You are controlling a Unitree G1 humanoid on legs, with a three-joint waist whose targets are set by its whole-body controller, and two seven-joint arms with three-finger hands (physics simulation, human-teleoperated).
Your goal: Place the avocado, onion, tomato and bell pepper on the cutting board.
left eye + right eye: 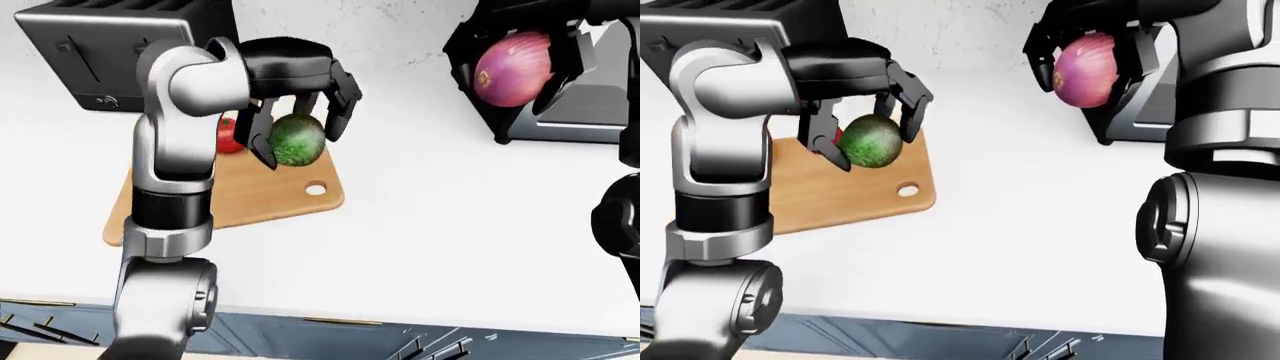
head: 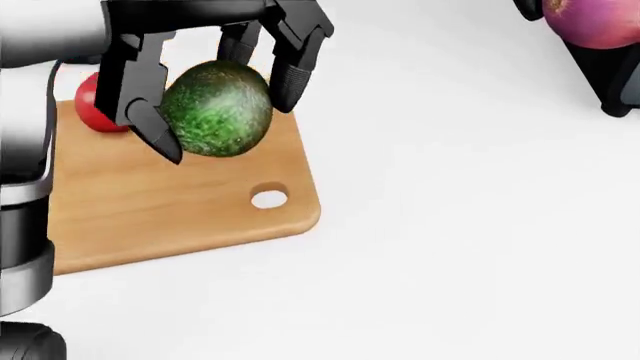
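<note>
My left hand [image 2: 228, 127] is shut on the green avocado [image 2: 215, 109] and holds it in the air over the right part of the wooden cutting board [image 2: 170, 214]. The red tomato [image 2: 90, 111] lies on the board, mostly hidden behind the hand. My right hand [image 1: 1085, 71] is shut on the purple-red onion [image 1: 1083, 67] and holds it high at the upper right, above the white counter [image 2: 460, 225]. The bell pepper does not show in any current view.
A black toaster [image 1: 105, 45] stands past the board at the top left. A dark appliance [image 1: 585, 101] stands at the top right behind the onion. The counter's near edge [image 1: 330, 319] runs along the bottom of the eye views.
</note>
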